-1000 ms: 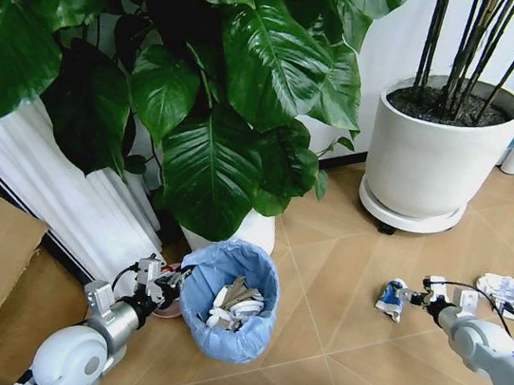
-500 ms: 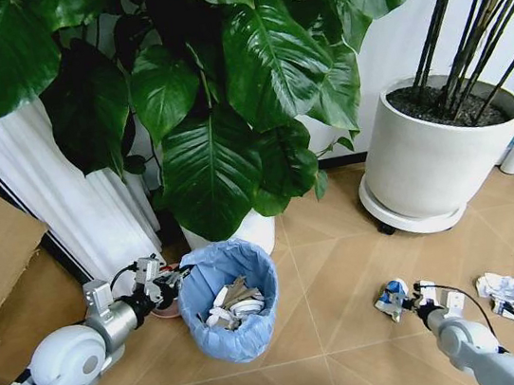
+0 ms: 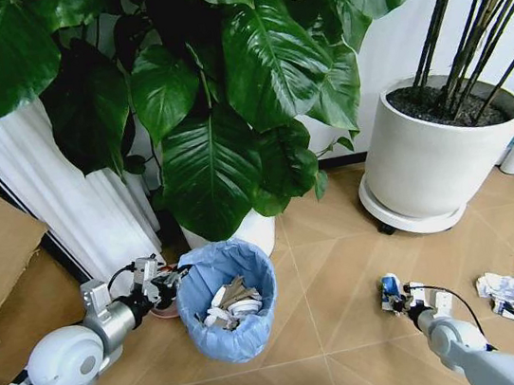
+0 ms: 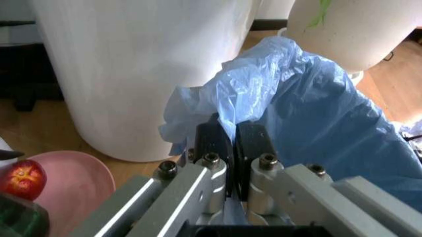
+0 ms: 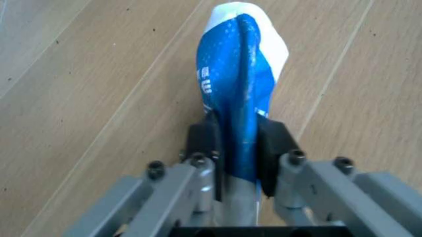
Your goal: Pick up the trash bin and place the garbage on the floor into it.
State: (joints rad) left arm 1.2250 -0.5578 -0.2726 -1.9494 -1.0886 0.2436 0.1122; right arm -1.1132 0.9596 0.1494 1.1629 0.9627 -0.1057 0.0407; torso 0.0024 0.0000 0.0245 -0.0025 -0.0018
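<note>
Head view: right gripper (image 3: pixel 392 294) clamped edge-on across blue-white wrapper (image 5: pixel 238 84), low over the floor (image 3: pixel 334 335), well right of the trash bin (image 3: pixel 230 313); wrapper likely light, thin, slick; left gripper (image 4: pixel 228 148) pinched on bin's soft blue bag (image 4: pixel 316 113) at rim.

Rim of bin (image 3: pixel 227 297) hidden under blue bag. Print on wrapper (image 5: pixel 241 84) too blurred to read; lower part covered by right gripper (image 5: pixel 240 148). Litter pieces inside bin too small to tell. Big plant pot (image 3: pixel 441 153) on right, its stems cut off at top edge.
</note>
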